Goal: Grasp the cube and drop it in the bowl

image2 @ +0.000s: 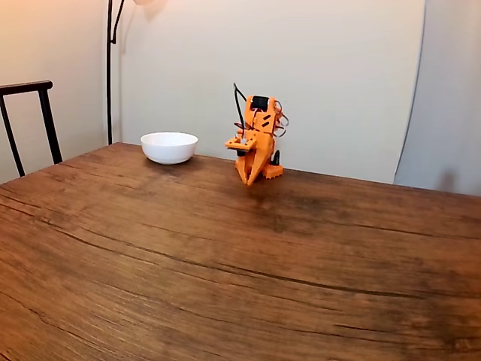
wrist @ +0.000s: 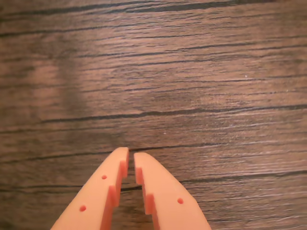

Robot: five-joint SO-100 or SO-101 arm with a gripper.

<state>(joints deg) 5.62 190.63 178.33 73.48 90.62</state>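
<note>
Where wood spreads, glossy white bowl (image2: 169, 147)

A broad wooden table (image2: 225, 256) with dark grain lines is seen across the lower part of the fixed view, and its surface (wrist: 192, 72) is shown close up in the wrist view. Behind it a plain cream wall (image2: 331, 68) is lit softly from the upper left, where the thin black pole of a floor lamp (image2: 110, 68) is stood near the corner. At the left edge the dark back of a chair (image2: 30, 113) is set against the wall, and a lighter panel or curtain (image2: 451, 90) is seen at the far right.
</note>
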